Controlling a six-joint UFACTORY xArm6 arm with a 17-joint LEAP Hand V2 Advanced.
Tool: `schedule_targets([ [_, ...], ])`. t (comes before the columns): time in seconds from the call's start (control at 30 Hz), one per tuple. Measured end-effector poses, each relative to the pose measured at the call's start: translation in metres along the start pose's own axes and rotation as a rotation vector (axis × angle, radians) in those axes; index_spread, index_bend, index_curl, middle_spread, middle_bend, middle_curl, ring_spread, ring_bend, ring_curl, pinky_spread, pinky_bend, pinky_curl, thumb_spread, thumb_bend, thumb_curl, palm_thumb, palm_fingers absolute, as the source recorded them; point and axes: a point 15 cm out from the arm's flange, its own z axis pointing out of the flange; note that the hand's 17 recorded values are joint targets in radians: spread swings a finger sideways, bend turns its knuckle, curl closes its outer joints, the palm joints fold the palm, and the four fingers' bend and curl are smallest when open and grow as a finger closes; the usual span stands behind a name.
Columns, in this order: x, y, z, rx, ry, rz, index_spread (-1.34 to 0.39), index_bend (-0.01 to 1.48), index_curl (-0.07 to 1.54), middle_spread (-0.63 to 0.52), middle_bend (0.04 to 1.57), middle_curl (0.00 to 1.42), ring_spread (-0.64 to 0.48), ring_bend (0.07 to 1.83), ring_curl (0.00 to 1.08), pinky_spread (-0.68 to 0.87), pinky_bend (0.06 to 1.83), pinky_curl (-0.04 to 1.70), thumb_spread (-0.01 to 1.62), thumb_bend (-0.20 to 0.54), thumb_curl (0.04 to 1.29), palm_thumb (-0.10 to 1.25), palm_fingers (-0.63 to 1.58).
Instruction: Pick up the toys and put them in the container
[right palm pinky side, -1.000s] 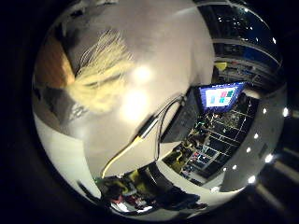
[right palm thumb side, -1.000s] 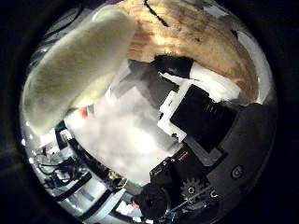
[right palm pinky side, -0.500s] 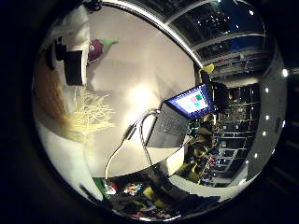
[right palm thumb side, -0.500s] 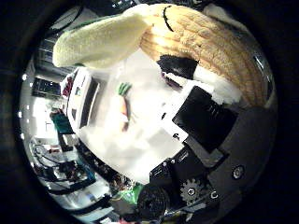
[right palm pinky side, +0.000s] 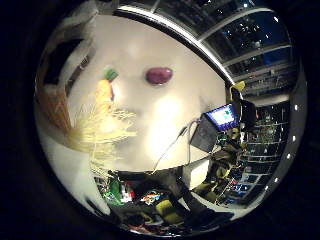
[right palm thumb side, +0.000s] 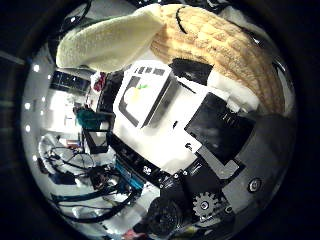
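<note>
Hand state: the hand (right palm thumb side: 225, 135) has its fingers curled round a tan plush toy (right palm thumb side: 225, 45) with a pale limb, held against the palm.
Container: the white-rimmed container (right palm thumb side: 147, 97) stands on the table (right palm pinky side: 165, 115), with the hand above and to one side.
Remaining toys: a carrot toy (right palm pinky side: 104, 90) and a purple toy (right palm pinky side: 159, 75) lie apart on the table.
Procedure: centre the plush over the container opening, lower it, then release; judged mid-transfer.

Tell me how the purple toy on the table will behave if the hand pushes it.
The purple toy looks rounded and smooth, so it would probably roll or slide across the white table rather than stay put. It seems small, likely light. Nothing beside it would stop it.
</note>
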Motion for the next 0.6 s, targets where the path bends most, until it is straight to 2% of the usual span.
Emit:
schedule_targets([
  [0.17, -0.103, -0.013, 0.025, -0.014, -0.045, -0.087, -0.19, 1.29, 0.7, -0.1, 1.42, 0.7, -0.25, 1.29, 0.87, -0.11, 1.08, 1.37, 1.03, -0.015, 0.53, 1.04, 1.1],
  [0.3, -0.161, -0.026, 0.042, -0.013, -0.065, -0.128, -0.19, 1.29, 0.7, -0.1, 1.42, 0.69, -0.26, 1.28, 0.88, -0.12, 1.06, 1.4, 1.03, -0.015, 0.53, 1.04, 1.11],
  [0.53, -0.206, -0.048, 0.065, 0.01, -0.074, -0.164, -0.18, 1.26, 0.69, -0.11, 1.4, 0.68, -0.26, 1.26, 0.88, -0.13, 1.03, 1.42, 1.04, -0.027, 0.52, 0.98, 1.12],
  [0.6, -0.211, -0.056, 0.068, 0.034, -0.072, -0.174, -0.21, 1.09, 0.64, -0.11, 1.31, 0.64, -0.24, 1.22, 0.81, -0.18, 0.96, 1.28, 1.02, -0.041, 0.5, 0.9, 1.1],
])
